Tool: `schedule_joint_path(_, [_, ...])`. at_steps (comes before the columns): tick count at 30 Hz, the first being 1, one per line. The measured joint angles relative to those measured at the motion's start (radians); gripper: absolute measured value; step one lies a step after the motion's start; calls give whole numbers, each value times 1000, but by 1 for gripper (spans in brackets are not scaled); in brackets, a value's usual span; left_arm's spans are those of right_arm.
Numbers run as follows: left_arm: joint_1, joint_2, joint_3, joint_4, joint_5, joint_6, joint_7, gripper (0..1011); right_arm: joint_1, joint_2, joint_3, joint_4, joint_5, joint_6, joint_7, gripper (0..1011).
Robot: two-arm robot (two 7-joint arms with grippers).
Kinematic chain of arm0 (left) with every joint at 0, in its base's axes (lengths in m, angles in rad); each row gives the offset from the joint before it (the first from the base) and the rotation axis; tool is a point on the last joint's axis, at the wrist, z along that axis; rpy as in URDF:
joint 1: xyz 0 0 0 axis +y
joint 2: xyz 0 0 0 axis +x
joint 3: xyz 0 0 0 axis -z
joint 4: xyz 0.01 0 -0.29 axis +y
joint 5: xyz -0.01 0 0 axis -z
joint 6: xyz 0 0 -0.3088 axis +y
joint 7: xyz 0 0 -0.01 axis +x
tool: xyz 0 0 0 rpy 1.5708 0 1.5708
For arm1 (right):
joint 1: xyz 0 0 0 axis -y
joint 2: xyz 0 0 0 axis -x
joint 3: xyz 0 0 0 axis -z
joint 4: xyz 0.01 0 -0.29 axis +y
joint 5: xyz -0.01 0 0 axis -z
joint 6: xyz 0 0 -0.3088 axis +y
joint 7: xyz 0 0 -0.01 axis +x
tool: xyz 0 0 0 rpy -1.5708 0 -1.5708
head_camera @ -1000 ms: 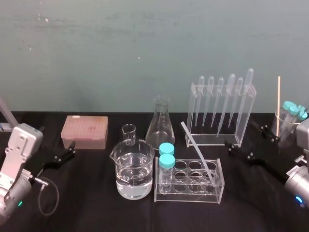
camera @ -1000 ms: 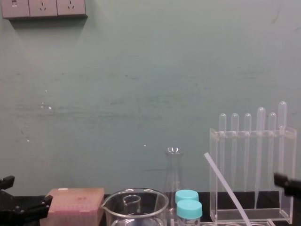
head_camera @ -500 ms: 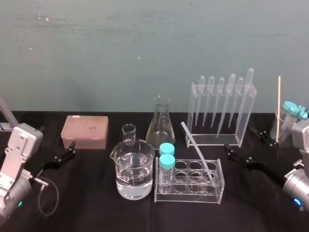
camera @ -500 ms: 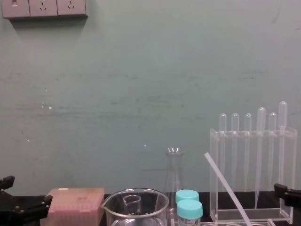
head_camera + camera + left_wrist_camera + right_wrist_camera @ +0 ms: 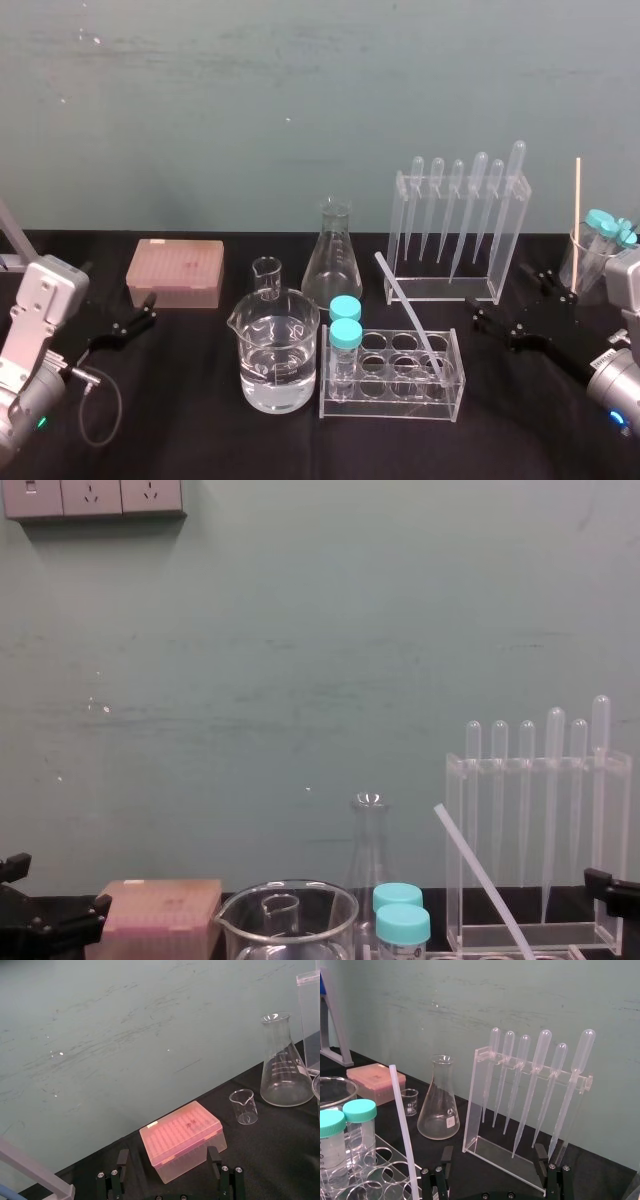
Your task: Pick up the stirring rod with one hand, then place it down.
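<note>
right hand [image 5: 505, 297], head view: low over the black table, near the tube rack [image 5: 391, 402], off its right end; fingers spread wide, nothing between them.
left hand [image 5: 140, 312], head view: well to the left of the tube rack; fingers apart, empty.
stirring rod [image 5: 408, 315], head view: propped aslant in the tube rack, lower end in a hole at the right end, upper end leaning back and left over the rack; touched by neither hand.
capped tubes [image 5: 345, 328], head view: two, teal lids, upright in the tube rack's left-end holes.
beaker [image 5: 278, 362], head view: just beside the tube rack's left end, part full of clear liquid.
flask [image 5: 333, 262], head view: behind the tube rack's left half.
pipette rack [image 5: 400, 245], head view: behind the tube rack's right half, six pipettes hanging in it.
left hand [image 5: 168, 1160], left wrist view: fingers wide apart, gripping nothing.
right hand [image 5: 492, 1160], right wrist view: fingers wide apart, empty.
stirring rod [image 5: 402, 1130], right wrist view: rising tilted out of the tube rack [image 5: 385, 1170], clear of the fingers.
stirring rod [image 5: 480, 880], chest view: tilted, upper end leaning toward the tube rack's capped-tube end.
</note>
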State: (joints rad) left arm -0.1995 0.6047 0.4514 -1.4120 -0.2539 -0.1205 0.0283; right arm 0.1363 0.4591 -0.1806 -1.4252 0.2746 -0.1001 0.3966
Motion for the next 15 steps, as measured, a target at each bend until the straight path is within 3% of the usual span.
schedule_joint_path(15, [0, 0, 0, 0, 0, 0, 0, 1000, -1, 1, 0, -1, -1, -2, 0, 1003])
